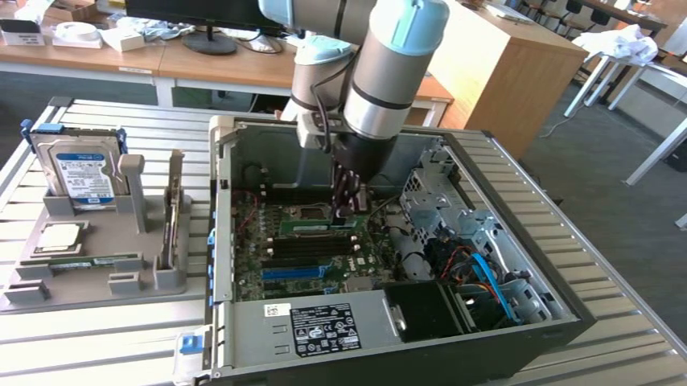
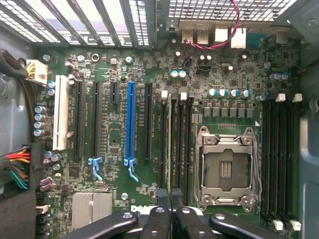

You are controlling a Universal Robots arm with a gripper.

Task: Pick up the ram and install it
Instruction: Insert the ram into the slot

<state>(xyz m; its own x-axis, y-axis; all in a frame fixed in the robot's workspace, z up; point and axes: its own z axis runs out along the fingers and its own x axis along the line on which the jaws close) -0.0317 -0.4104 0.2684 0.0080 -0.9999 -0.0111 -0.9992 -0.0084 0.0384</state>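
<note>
The ram (image 2: 169, 144) is a thin green stick held edge-on above the memory slots of the motherboard (image 2: 109, 199), beside the empty processor socket (image 2: 227, 169). My gripper (image 2: 169, 195) is shut on the near end of the stick, its black fingers (image 2: 160, 214) pressed together on either side of the edge. In the exterior view the arm reaches straight down into the open computer case (image 1: 558, 281). There the gripper (image 1: 346, 214) sits at one end of the ram (image 1: 306, 228), low over the slots.
A grey tray (image 1: 96, 281) at the exterior view's left holds a hard drive (image 1: 80, 173), a square silver processor (image 1: 59, 237) and another green stick (image 1: 102, 260). Cables and a drive cage (image 1: 472, 265) crowd the case's right side. Black memory slots (image 2: 281, 159) flank the socket.
</note>
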